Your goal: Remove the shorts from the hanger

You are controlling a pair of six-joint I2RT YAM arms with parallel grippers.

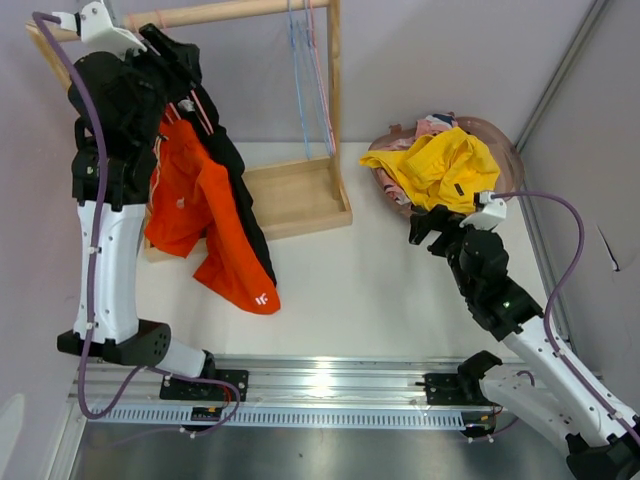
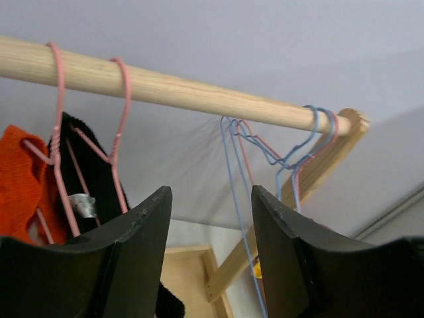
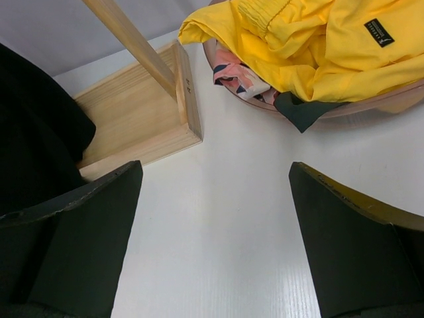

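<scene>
Currently 4 shorts are countable, maybe 5. 1 orange shorts (image 1: 190,200) and 1 black shorts (image 1: 228,165) hang under the left end of the rail (image 1: 230,12). 1 yellow shorts (image 1: 440,165) lies on 1 floral shorts (image 1: 432,125) in the basket (image 1: 508,145), well right of the rail. A black scrap (image 3: 301,112) sticks out under the yellow; can't tell if it's another pair.

Hangers: 2 pink hangers (image 2: 118,119) hooked on the rail's left part, carrying the orange and black. A bunch of blue hangers (image 1: 300,80) hangs bare near the rail's right end; the wires overlap, so count is unclear, and at least one pink wire is mixed in.

Left tool (image 2: 209,192): just below the rail, between the pink pair and the blue bunch, jaws partly apart, gripping nothing. From above it's in plain view, in front of the black cloth.

Right tool (image 3: 215,169): right of the rail, well above the surface (image 1: 350,290), jaws wide, nothing in them.
</scene>
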